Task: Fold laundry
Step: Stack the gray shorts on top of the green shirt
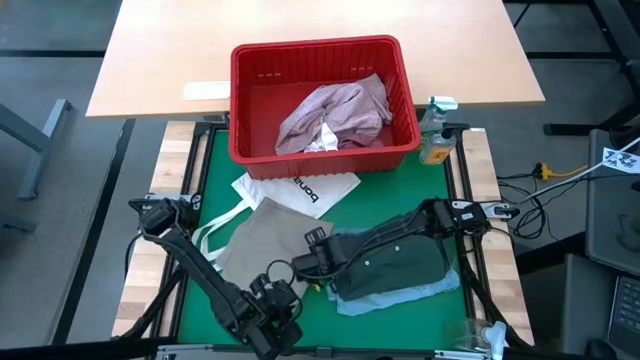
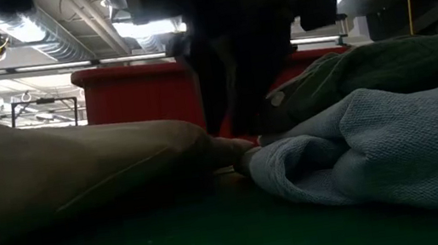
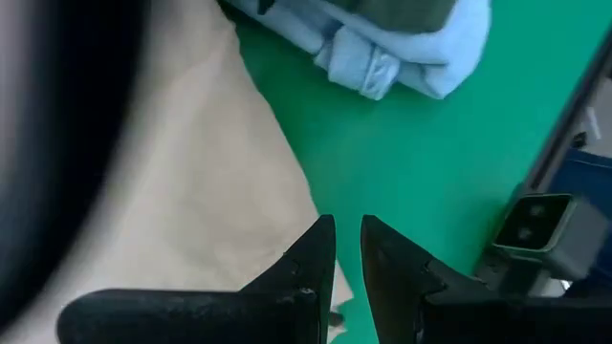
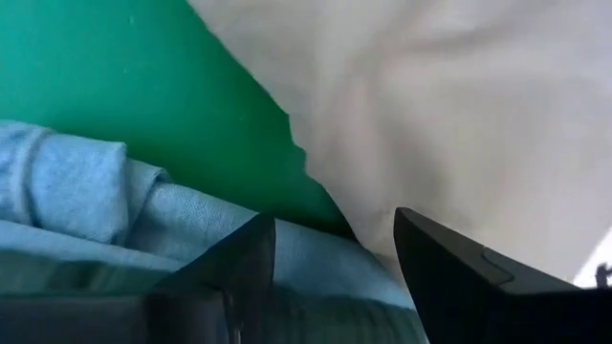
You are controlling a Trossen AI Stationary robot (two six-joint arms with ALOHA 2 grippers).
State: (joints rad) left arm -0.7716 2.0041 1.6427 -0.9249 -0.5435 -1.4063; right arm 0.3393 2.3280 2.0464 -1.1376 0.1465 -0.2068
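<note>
Beige garment (image 1: pixel 262 235) lies beside folded grey-green (image 1: pixel 400 272), blue (image 1: pixel 385 298).

Right hand (image 4: pixel 335 253) low and spread open, empty; left hand (image 3: pixel 348 250) nearly closed, near front edge.

Most of the light blue garment (image 1: pixel 400 297) under the dark grey-green garment (image 1: pixel 395 262).

Two dark jointed arms (image 1: pixel 200 270) with black, pointed, wedge-shaped fingers (image 3: pixel 306 268).
</note>
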